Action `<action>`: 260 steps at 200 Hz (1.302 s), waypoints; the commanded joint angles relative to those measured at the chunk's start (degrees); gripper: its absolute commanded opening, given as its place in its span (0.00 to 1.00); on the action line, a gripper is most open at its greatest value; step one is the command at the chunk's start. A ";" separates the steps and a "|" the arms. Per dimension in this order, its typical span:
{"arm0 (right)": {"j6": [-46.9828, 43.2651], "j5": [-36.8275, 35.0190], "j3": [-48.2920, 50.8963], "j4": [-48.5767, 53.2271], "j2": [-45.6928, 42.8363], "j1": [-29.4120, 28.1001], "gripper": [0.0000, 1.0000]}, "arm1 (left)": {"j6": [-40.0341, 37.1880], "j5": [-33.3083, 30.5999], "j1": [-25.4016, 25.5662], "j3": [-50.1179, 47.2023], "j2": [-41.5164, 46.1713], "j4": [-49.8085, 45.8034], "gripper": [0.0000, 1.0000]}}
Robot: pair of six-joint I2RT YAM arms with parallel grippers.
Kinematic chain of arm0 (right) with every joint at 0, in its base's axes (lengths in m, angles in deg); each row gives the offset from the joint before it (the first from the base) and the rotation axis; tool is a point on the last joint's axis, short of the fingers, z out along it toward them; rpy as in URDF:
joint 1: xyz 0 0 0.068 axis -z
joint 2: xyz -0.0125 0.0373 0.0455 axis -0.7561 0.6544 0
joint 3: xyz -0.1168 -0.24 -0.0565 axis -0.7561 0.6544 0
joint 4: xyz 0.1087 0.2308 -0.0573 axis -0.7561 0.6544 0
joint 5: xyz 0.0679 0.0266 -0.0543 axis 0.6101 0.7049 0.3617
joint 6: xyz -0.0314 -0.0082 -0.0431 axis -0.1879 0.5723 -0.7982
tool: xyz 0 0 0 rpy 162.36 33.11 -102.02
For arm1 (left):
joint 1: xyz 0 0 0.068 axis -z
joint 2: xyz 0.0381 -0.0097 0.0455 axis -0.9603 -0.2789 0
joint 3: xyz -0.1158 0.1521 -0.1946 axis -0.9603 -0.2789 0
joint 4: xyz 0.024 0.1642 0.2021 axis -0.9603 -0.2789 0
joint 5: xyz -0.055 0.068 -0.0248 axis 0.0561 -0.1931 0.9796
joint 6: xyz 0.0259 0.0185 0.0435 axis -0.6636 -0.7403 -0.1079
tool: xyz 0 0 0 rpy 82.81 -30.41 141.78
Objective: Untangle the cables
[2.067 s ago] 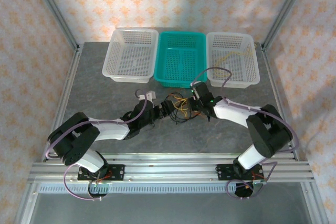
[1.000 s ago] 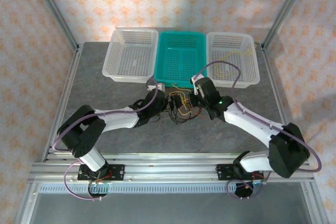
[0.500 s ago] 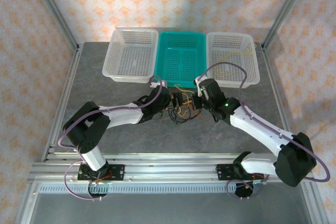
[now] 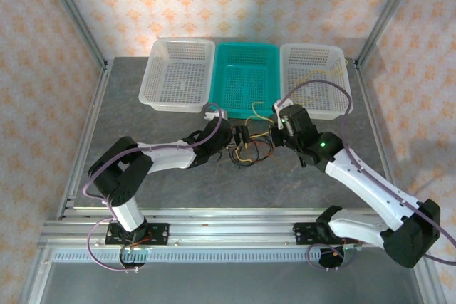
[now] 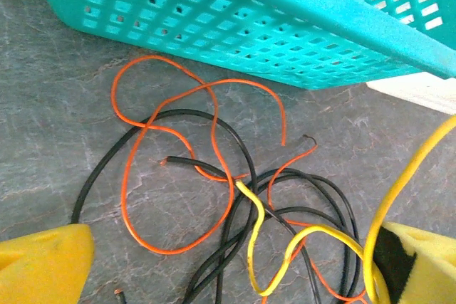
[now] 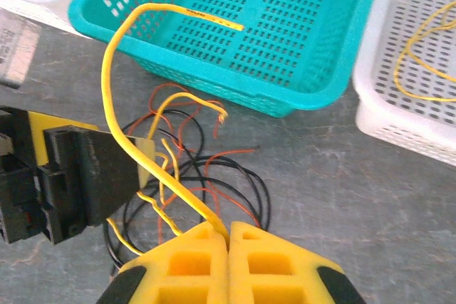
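Right wrist view: right gripper [image 6: 228,231] shut tight on yellow cable [image 6: 105,69]; step looks like drawing it out of the tangle.
Cable arcs up ahead of that gripper toward teal basket [image 6: 214,76]. Other cables [image 5: 214,197] lie knotted on surface [image 6: 356,197] between the wide-open left gripper [image 5: 228,247] fingers. Next probably needs left pinning the pile.

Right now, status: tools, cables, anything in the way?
Right tool shut on yellow cable, arching above the pile. Left tool open, straddling black-and-orange tangle on table. Teal basket close behind the pile.
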 commanded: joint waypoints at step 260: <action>-2.07 -6.83 -14.92 7.83 -0.97 0.30 0.00 | -15.83 13.76 -1.13 -5.79 16.30 8.89 0.93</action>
